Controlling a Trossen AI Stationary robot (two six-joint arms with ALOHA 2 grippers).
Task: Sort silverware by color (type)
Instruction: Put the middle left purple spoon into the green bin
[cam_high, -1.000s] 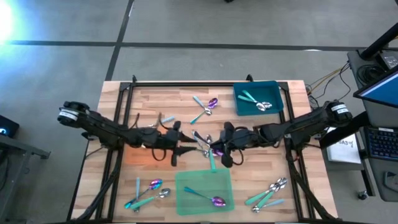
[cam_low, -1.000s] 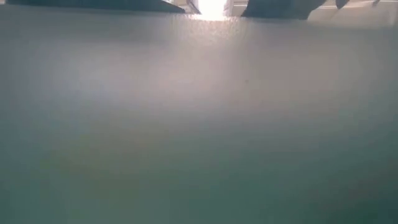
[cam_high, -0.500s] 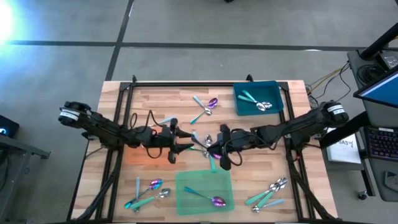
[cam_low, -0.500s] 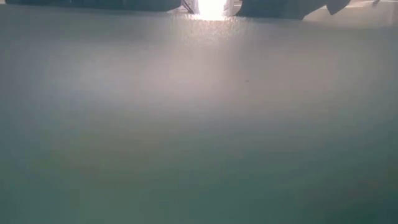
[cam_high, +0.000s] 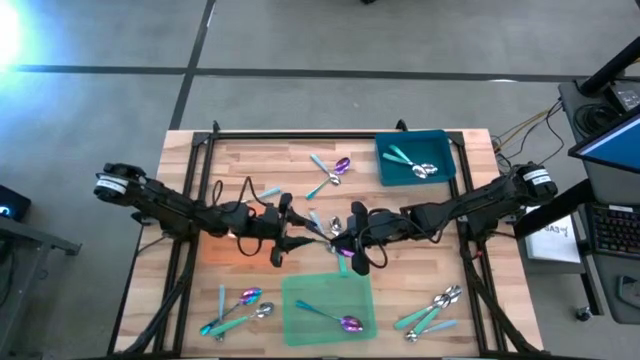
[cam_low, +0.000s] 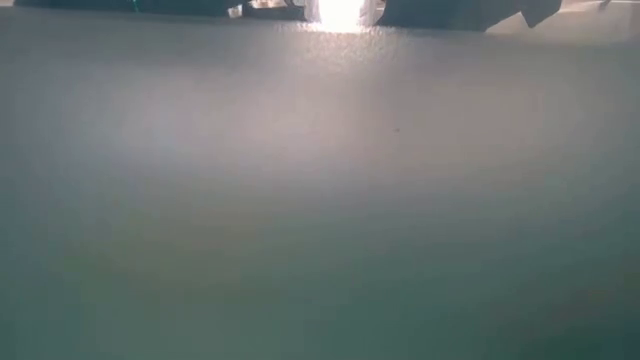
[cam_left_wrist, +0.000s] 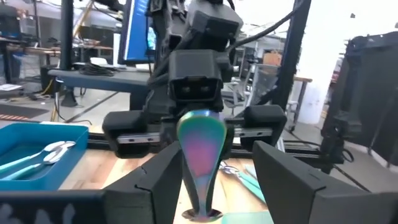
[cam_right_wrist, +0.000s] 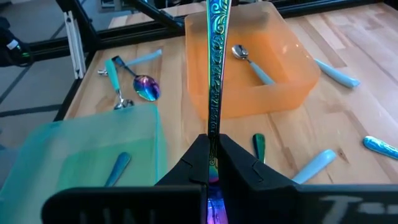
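Both arms reach inward and meet over the middle of the table (cam_high: 230, 150). The right gripper (cam_right_wrist: 210, 163) is pressed together on the embossed handle of an iridescent purple spoon (cam_right_wrist: 215, 62), which stands out straight ahead of it toward the other arm. The left gripper (cam_left_wrist: 208, 180) faces it head-on with fingers (cam_left_wrist: 283, 180) spread, the end of the spoon's handle standing between them without touching either.

The low view shows only a blur.

Around the meeting point: a green bin (cam_high: 300, 300) just near of the grippers holds one purple-headed spoon (cam_high: 345, 322). A teal bin (cam_high: 440, 150) at the far right holds silver spoons (cam_high: 415, 168). An orange bin (cam_right_wrist: 286, 62) holds one silver spoon (cam_right_wrist: 245, 57). Loose silverware lies at the near left corner (cam_high: 240, 305), near right corner (cam_high: 435, 308) and far centre (cam_high: 330, 172).
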